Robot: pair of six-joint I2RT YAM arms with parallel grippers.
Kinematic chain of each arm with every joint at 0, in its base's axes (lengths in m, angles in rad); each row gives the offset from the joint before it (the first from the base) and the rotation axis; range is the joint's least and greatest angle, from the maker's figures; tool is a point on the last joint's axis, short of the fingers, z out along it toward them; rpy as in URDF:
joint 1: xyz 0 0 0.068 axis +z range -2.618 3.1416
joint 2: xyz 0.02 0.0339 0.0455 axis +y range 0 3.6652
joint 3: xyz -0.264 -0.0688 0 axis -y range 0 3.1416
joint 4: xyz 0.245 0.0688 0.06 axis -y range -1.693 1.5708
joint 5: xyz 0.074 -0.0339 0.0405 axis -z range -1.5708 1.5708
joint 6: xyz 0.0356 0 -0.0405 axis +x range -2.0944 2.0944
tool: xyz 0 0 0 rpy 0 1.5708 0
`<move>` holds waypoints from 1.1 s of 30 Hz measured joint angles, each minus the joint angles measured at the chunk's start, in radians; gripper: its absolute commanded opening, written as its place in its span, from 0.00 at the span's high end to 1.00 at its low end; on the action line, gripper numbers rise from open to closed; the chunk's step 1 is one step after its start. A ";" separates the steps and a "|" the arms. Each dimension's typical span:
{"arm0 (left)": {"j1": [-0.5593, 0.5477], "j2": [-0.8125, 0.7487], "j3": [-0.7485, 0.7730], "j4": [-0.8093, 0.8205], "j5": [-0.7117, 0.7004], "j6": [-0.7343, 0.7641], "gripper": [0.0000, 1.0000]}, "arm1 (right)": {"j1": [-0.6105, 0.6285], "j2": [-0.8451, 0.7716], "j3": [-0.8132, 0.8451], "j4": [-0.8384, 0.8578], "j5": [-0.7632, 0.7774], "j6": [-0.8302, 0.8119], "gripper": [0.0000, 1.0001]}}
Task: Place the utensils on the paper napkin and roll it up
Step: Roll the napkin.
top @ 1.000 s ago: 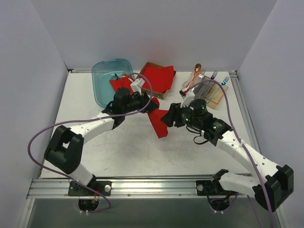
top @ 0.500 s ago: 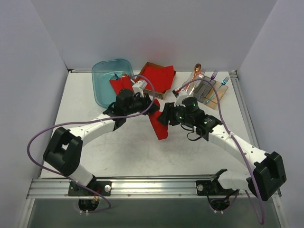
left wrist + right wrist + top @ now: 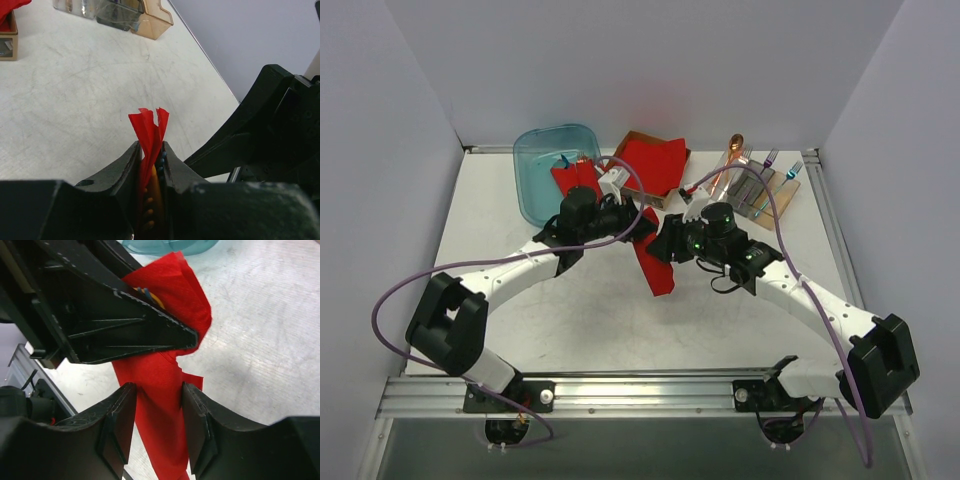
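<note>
The left gripper (image 3: 150,156) is clenched on the paper napkin (image 3: 148,127). The napkin's crumpled red edge sticks up between the gripper's fingers (image 3: 127,162). Wrapped in the fold are utensils (image 3: 152,194), one orange and one blue, showing only as slivers.

The right gripper (image 3: 159,390) meets it from the other side and straddles the napkin's hanging tail. One finger stands on each side of the red sheet, but whether they press on it cannot be told.

Both grippers are at the middle of the tabletop (image 3: 580,300), with the napkin's lower end trailing toward the near edge. Behind them are a blue tub (image 3: 545,165) and a cardboard box (image 3: 633,137) of red sheets. To the right, a rack (image 3: 760,195) holds an orange spoon (image 3: 731,155) and forks (image 3: 771,157).
</note>
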 measured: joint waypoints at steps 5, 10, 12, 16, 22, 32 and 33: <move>0.000 -0.002 0.000 0.001 0.014 -0.004 0.98 | -0.008 0.000 -0.001 0.031 -0.050 0.011 0.70; 0.000 -0.010 -0.002 0.006 0.037 -0.017 0.98 | -0.036 0.000 -0.025 0.067 -0.108 0.030 0.75; 0.000 -0.013 -0.008 0.015 0.043 -0.023 0.98 | -0.050 0.000 -0.039 0.093 -0.144 0.043 0.75; 0.002 -0.015 -0.025 0.037 0.064 -0.042 0.98 | -0.068 0.000 -0.059 0.122 -0.204 0.062 0.89; 0.017 -0.016 -0.047 0.084 0.106 -0.082 0.91 | -0.093 -0.006 -0.095 0.193 -0.279 0.095 1.00; 0.054 -0.023 -0.079 0.206 0.181 -0.186 0.59 | -0.098 -0.025 -0.142 0.311 -0.306 0.150 1.00; 0.056 -0.023 -0.079 0.227 0.184 -0.204 0.58 | -0.100 -0.026 -0.149 0.316 -0.306 0.152 1.00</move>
